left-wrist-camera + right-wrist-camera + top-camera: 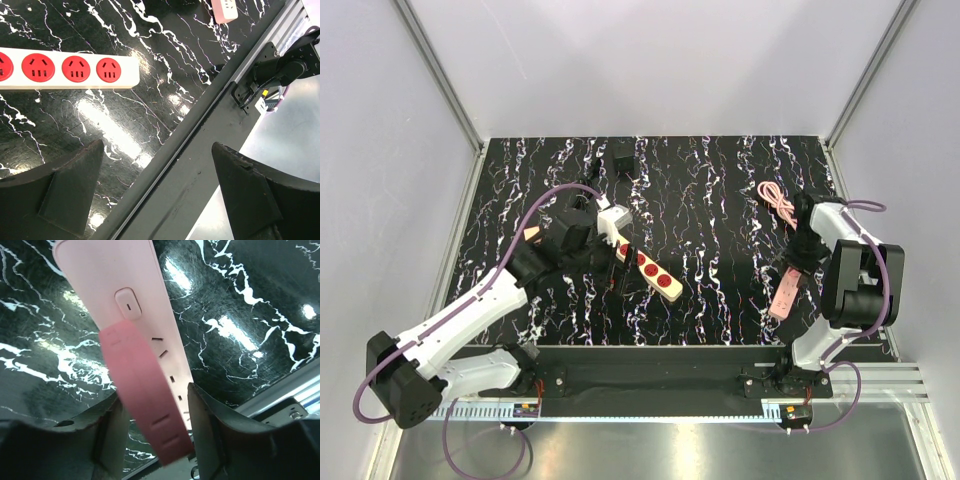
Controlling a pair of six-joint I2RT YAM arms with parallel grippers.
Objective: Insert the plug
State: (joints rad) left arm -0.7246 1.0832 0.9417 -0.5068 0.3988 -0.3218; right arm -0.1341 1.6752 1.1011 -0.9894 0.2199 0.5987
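Note:
The plug [623, 155] is a small black box at the far middle of the table, its thin black cord trailing left; it shows only in the top view. The cream power strip [645, 265] with red round sockets lies at centre-left and shows in the left wrist view [70, 70]. My left gripper [595, 243] hovers by the strip's far end, well short of the plug, with its jaws wide apart and empty [157, 147]. My right gripper [798, 262] is half open over a pink power strip [125, 300] at the right, far from the plug [155, 396].
A coiled pink cable [777, 200] lies at the back right. The pink power strip [785, 292] points toward the near edge. A metal rail [210, 130] runs along the table's near edge. Grey walls close in the left, right and far sides.

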